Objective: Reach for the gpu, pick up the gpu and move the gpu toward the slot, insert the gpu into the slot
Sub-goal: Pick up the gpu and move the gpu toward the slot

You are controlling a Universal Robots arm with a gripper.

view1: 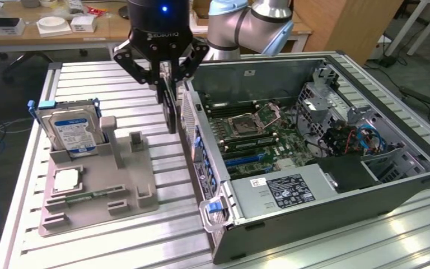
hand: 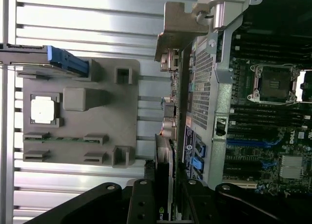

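The gripper, marked ROBOTIQ on its black body, is clamped on the gpu. Its two fingers pinch the upper edge so that the card hangs upright and edge-on.

Taking the exterior view as a clock face, the card sits at about ten o'clock from the centre. It is outside the computer case, just beside the perforated rear wall, and over the bare strip of slatted aluminium table.

That upright hold probably suits the job. The case lies on its side with the motherboard facing up, so a card has to go down edge-first.

The blue expansion slots lie at roughly four o'clock from the card. Which of them is meant I cannot tell.

In the wrist view the gripper has the gpu running away from it, and the card's silver end bracket sits at the far end. A small green mark on the card by the fingers is unreadable.

At seven o'clock from the card stands a grey parts holder, which keeps spare components upright and separate. It carries a blue-labelled hard drive whose print is too small to read.

A round badge on the motherboard looks like Dell's. The power supply label is illegible.
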